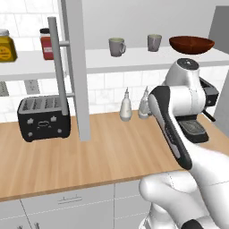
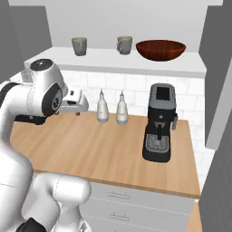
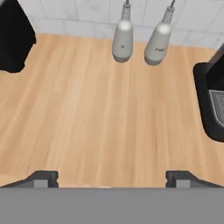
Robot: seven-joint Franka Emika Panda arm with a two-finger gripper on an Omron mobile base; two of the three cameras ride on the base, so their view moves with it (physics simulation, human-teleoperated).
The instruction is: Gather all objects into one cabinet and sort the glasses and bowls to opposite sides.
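Glossy red-brown bowl (image 2: 160, 49), wide + shallow, beside 2 grey mugs (image 2: 124, 45)

1. Two grey mugs: first mug (image 1: 116, 46) and second mug (image 1: 154, 42), on the cabinet shelf (image 1: 134, 58).
2. One reddish-brown bowl (image 1: 191, 44) on that shelf.
3. Two pale grey bottles: left bottle (image 1: 125, 107) and right bottle (image 1: 144, 105), on the wooden counter (image 1: 112, 152).
4. One black toaster (image 1: 43, 117).
5. One black coffee machine (image 2: 159, 123).
6. Two lidded jars: yellow jar (image 1: 6, 46) and red jar (image 1: 45, 44).
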